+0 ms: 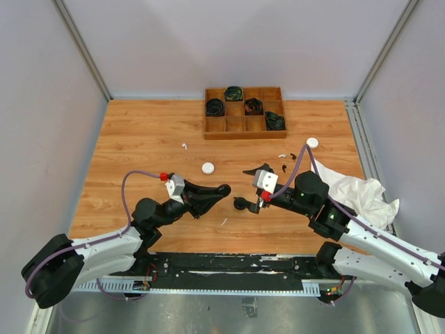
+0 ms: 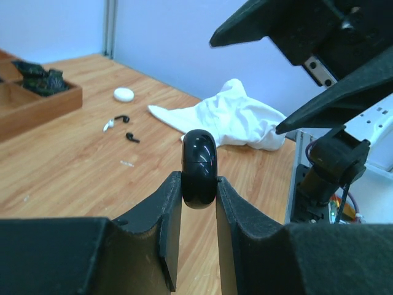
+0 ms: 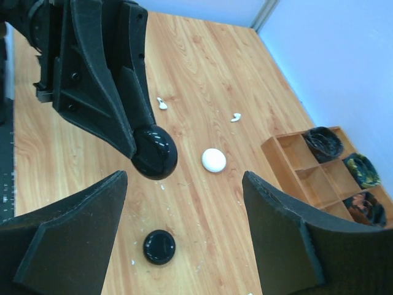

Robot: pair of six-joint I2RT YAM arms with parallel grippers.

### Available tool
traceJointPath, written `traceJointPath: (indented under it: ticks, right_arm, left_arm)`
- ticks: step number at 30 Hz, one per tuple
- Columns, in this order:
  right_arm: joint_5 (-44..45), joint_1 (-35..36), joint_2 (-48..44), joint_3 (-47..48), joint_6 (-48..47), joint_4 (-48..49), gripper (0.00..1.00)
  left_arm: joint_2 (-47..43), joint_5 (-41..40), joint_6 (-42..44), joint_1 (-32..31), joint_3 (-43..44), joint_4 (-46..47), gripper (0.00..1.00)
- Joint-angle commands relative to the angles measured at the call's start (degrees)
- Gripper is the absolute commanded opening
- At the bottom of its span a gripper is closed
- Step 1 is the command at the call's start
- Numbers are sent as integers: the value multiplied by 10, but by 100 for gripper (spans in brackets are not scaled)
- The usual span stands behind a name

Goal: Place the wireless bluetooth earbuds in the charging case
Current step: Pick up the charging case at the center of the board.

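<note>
left claw (image 2: 199,187): pinching black charging case (image 2: 199,157) on edge
right claw (image 3: 184,178): spread wide
black puck (image 3: 159,246): on tabletop (image 3: 202,61), below right claw
earbuds (image 2: 132,137): beyond left claw

The wooden worktop (image 1: 139,139) carries a divided tray (image 1: 243,135), two white cases (image 1: 208,168), a black case (image 1: 240,203), scattered earbuds (image 1: 185,147) and a white cloth (image 1: 361,195).

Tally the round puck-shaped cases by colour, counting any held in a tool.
Black cases: 2, one clamped in the left tool, one lying loose
White cases: 2, both lying loose
Total: 4
</note>
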Motion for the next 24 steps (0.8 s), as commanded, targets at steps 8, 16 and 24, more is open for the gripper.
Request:
traceJointPath:
  ticks: [8,16,24]
  right_arm:
    - [-198,-52,39,54,60,-26,71]
    - [-292,-80,66,97,76,-51,61]
    - [-339,-79,98,125,71,-85,52]
  left_arm:
    - [13,116,62,-4,-21,229,0]
    - [20,145,69,-4,-14,234,0]
    - [18,144,64,-4,-8,240,0]
